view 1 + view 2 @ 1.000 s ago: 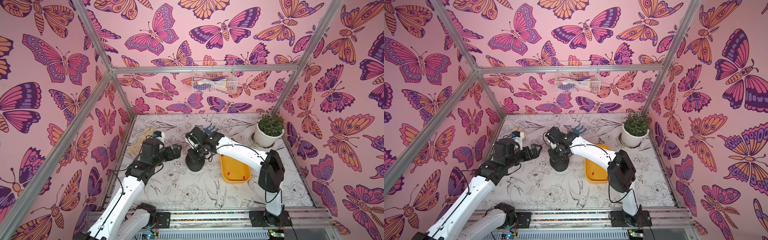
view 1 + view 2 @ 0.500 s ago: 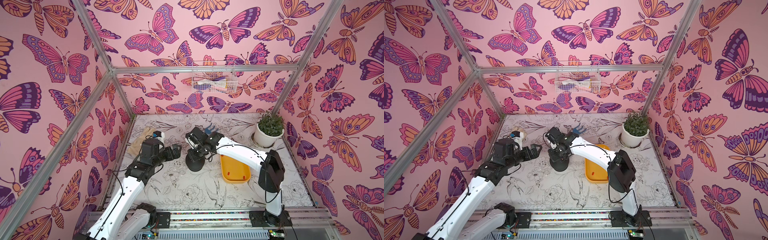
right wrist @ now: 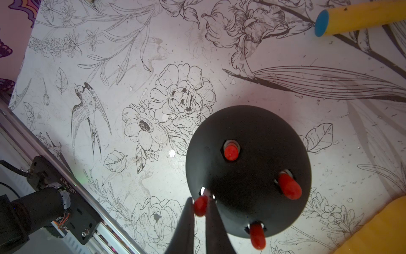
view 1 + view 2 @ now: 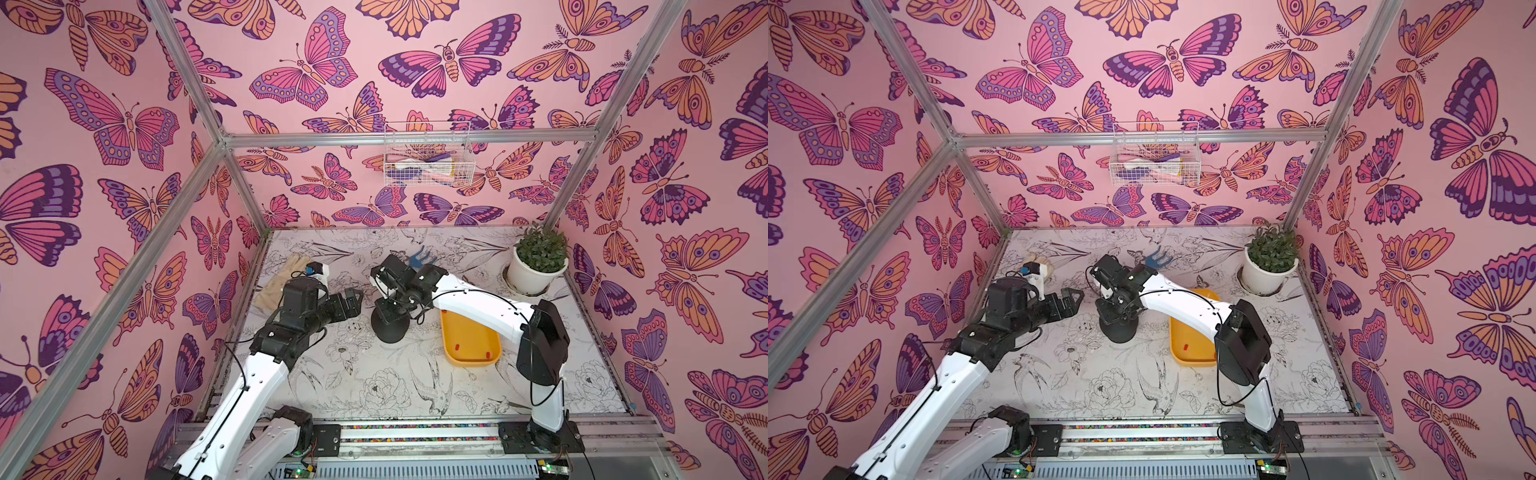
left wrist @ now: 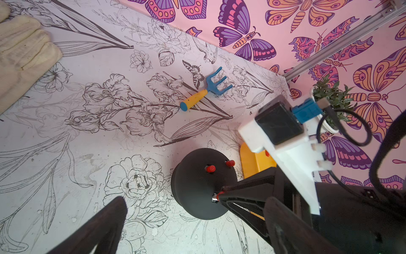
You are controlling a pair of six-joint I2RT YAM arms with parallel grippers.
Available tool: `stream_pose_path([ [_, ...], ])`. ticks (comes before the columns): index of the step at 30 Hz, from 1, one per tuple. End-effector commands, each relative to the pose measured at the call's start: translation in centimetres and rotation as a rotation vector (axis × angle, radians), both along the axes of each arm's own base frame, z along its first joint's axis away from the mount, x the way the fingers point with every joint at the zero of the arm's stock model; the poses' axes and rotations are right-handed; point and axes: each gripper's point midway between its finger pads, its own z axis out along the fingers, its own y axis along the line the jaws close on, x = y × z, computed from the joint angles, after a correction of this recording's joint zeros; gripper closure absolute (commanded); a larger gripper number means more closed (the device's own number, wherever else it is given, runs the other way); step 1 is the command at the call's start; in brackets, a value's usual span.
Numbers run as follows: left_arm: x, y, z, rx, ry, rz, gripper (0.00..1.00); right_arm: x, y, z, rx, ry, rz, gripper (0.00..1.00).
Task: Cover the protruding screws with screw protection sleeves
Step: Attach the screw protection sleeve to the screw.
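Three loose sleeves [image 4: 457, 345] show in the tray [image 4: 471, 362], just beside the dome [image 4: 388, 329], and the left gripper [image 4: 351, 299] hangs spread and empty on the dome's opposite side. Three seated sleeves [image 3: 230, 152] stand on the dome, while the right gripper [image 3: 201, 211] pinches a fourth sleeve [image 3: 199, 204] by its sides, tilted, its mouth at the one bare screw [image 3: 206, 193]. Light, soft and squashy by the look, it wants a gentle grip near the closed end, leaving the mouth round to slide down the stiff screw.
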Motion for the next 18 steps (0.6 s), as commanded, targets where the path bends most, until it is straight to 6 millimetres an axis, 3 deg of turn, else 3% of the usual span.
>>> stream_pose_path([
  [1, -0.13, 0.43, -0.34, 0.009, -0.003, 0.013, 0.00, -1.13, -0.37, -0.36, -0.020, 0.022, 0.003, 0.86],
  [18, -0.11, 0.47, -0.42, 0.012, -0.001, 0.014, 0.00, -0.98, -0.31, -0.30, -0.020, 0.017, 0.000, 0.81],
])
